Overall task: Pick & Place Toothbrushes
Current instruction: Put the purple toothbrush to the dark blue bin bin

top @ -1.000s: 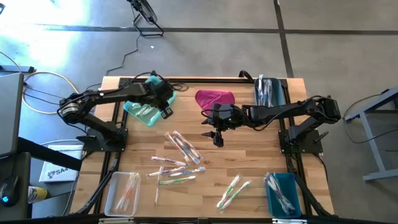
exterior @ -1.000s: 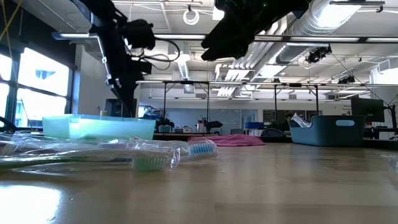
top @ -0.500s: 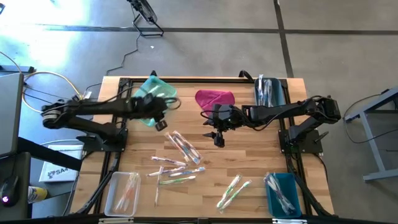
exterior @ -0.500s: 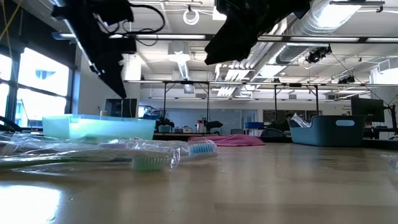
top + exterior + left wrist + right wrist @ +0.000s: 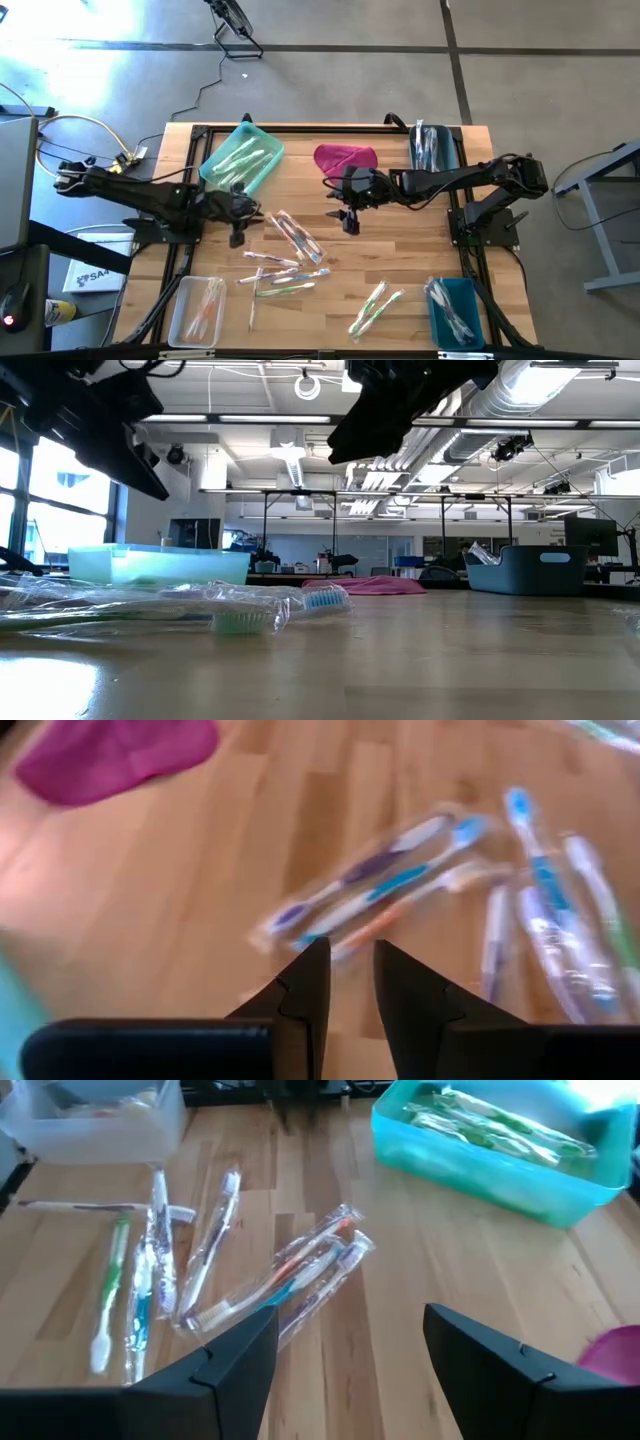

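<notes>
The left hand (image 5: 237, 238), its two dark fingers (image 5: 302, 995) narrow and holding nothing, has swung away from the pale turquoise plastic tray (image 5: 241, 160) of wrapped brushes and now hangs well above the table near the loose toothbrushes (image 5: 292, 236) on the pale wooden worktop (image 5: 400, 260), so one drop looks done and the next pick is probably starting. Those thin brushes in clear shiny wrappers, with blue, purple, orange and green handles, lie fanned ahead of it, while the right hand (image 5: 349, 221) has stayed off to their right, fingers wide and empty.
</notes>
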Action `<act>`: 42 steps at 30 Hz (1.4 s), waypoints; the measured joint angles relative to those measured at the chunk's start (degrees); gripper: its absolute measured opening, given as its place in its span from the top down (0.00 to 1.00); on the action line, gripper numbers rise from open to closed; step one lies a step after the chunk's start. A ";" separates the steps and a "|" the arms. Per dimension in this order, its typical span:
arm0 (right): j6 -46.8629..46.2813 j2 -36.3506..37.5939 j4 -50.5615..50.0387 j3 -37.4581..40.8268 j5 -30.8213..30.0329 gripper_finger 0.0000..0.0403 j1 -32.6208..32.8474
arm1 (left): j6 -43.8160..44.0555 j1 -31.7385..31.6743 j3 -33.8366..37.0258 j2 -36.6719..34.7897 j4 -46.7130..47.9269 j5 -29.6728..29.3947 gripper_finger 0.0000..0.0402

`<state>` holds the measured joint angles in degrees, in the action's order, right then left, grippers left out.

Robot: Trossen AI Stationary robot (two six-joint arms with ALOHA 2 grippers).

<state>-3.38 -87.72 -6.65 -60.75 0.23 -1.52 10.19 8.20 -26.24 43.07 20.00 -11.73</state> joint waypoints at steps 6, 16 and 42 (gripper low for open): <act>0.00 0.00 0.14 0.00 -0.50 0.40 0.00 | 0.77 3.29 0.00 -0.59 -0.23 2.85 0.81; -1.53 0.00 0.49 0.00 -0.32 0.40 0.00 | 2.29 3.49 0.00 -0.08 0.27 5.02 0.81; -1.54 0.00 1.33 0.00 -0.32 0.40 0.00 | 16.04 19.46 -0.02 13.92 -0.56 0.63 0.81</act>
<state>-4.91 -87.72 -5.32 -60.75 -0.10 -1.52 26.23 27.66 -26.26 57.00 19.45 -11.10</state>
